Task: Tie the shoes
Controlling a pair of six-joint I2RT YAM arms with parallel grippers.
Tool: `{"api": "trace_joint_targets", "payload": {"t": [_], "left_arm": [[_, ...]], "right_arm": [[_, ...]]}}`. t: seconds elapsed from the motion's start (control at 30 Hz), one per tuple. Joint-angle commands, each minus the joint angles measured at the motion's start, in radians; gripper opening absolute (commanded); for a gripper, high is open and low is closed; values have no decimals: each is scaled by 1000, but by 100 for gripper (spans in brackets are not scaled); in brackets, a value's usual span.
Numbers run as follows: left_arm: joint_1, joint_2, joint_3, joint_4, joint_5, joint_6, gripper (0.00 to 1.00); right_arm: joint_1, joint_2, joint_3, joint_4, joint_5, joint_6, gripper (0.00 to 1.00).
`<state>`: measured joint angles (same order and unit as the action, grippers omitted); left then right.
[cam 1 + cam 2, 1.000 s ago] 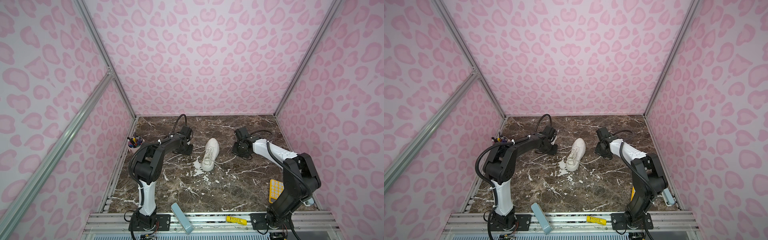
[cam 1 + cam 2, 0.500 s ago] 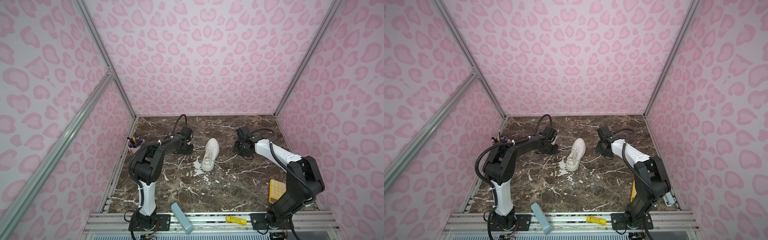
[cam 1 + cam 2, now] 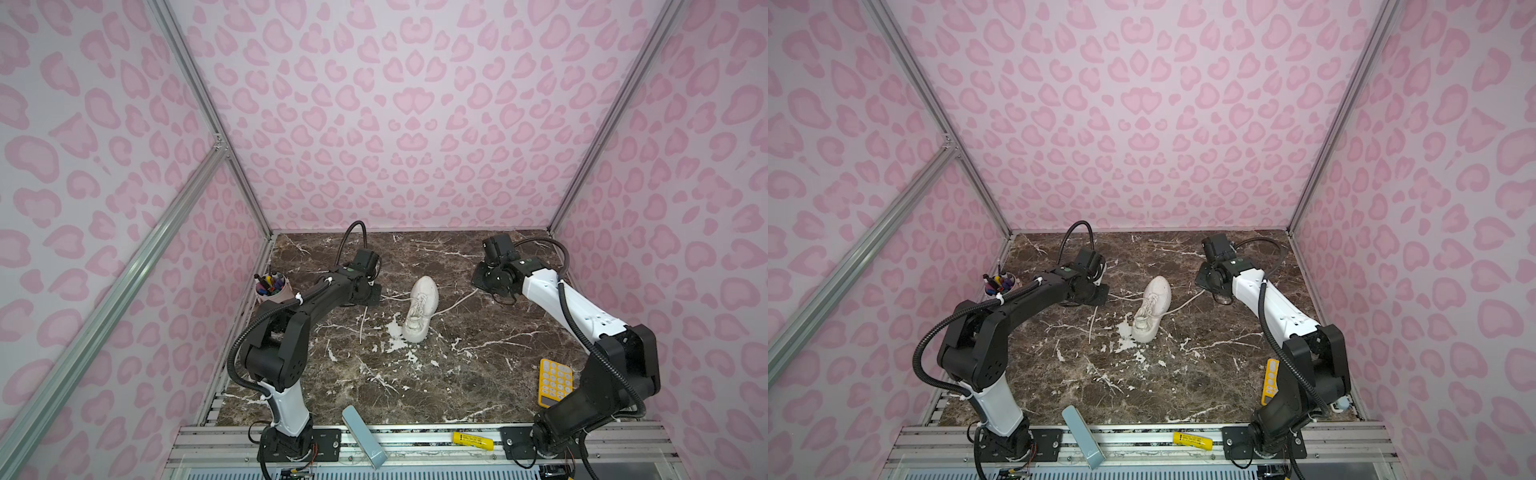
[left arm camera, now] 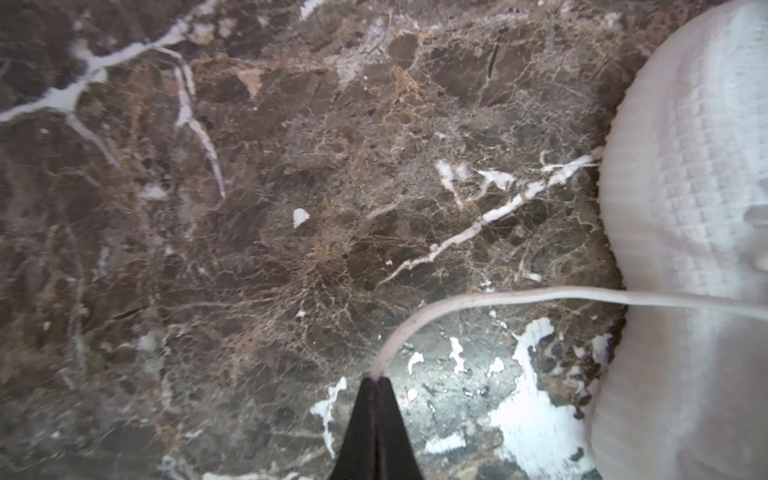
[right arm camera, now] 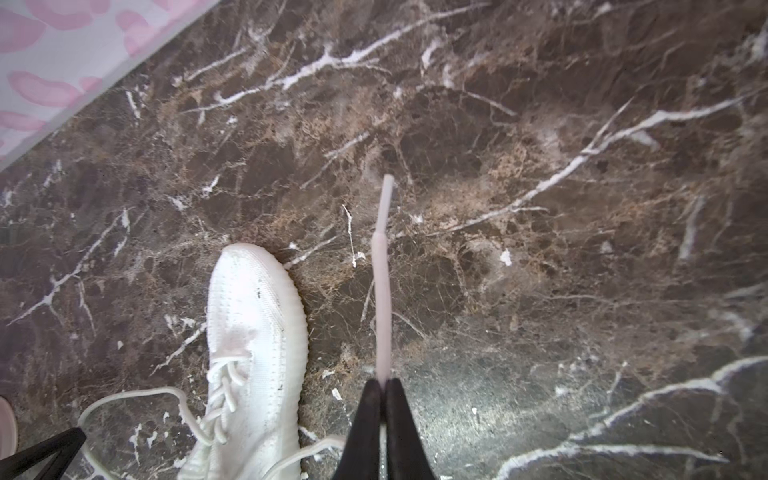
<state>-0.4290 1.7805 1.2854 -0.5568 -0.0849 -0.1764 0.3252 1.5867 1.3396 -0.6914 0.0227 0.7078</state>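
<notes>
I am looking down at the brown marble tabletop (image 3: 457, 395), which is filling the floor of the pink-patterned booth. The left arm (image 3: 316, 307) and the right arm (image 3: 573, 307) are both reaching in towards the far middle of it. Between them the white sneaker (image 3: 420, 303) (image 3: 1152, 307) is standing on its sole near the middle of the table, toe towards the back wall.

The left gripper (image 4: 376, 376) is sitting low near the sneaker's left side. Its jaws are pressed together and pinching the left lace (image 4: 540, 296), which is curving back to the sneaker. The right gripper (image 5: 384, 380) is hanging to the sneaker's right, apart from it. Its jaws are likewise closed on the right lace (image 5: 382, 291), whose tipped end is sticking out past the fingertips.

A yellow calculator (image 3: 555, 382) is lying near the right arm's base. A pen cup (image 3: 272, 289) is standing at the table's left edge.
</notes>
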Motion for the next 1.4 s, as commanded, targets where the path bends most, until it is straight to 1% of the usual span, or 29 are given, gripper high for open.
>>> {"api": "trace_joint_targets", "payload": {"t": [0.0, 0.17, 0.27, 0.4, 0.53, 0.63, 0.67, 0.8, 0.87, 0.93, 1.0, 1.1, 1.17, 1.23, 1.37], "left_arm": [[9, -48, 11, -52, -88, -7, 3], [61, -96, 69, -125, -109, -1, 3], [99, -110, 128, -164, -112, 13, 3], [126, -136, 163, -185, -99, 23, 3], [125, -161, 159, -188, -59, 14, 3], [125, -195, 132, -189, -76, 0, 3], [124, -214, 120, -183, -85, -1, 3], [123, -283, 84, -168, -83, -1, 3], [107, -304, 67, -160, -87, 7, 2], [84, -320, 12, -140, -86, 13, 2], [75, -325, -17, -125, -67, -1, 2], [76, -320, -26, -120, -59, -11, 2], [75, -317, -17, -119, -58, -7, 2], [75, -311, -4, -119, -52, 2, 2], [76, -296, 14, -124, -47, 16, 2]], "right_arm": [[-3, -14, 53, -47, 56, -51, 7], [-11, -17, 136, -99, 117, -77, 7], [-30, -34, 138, -103, 137, -79, 7], [-45, -63, 129, -82, 146, -75, 7], [-47, -73, 128, -61, 141, -77, 7], [-53, -65, 138, -73, 158, -84, 7], [-57, -64, 171, -75, 161, -85, 7], [-75, -50, 193, -65, 136, -99, 7], [-74, -39, 206, -62, 118, -103, 7], [-69, -28, 205, -32, 54, -109, 7], [-46, 0, 214, -16, -6, -107, 7], [13, 53, 259, -25, 1, -135, 7], [39, 92, 289, -7, -26, -146, 7], [67, 147, 341, 7, -67, -159, 7], [129, 305, 530, -26, -117, -196, 8]]}}
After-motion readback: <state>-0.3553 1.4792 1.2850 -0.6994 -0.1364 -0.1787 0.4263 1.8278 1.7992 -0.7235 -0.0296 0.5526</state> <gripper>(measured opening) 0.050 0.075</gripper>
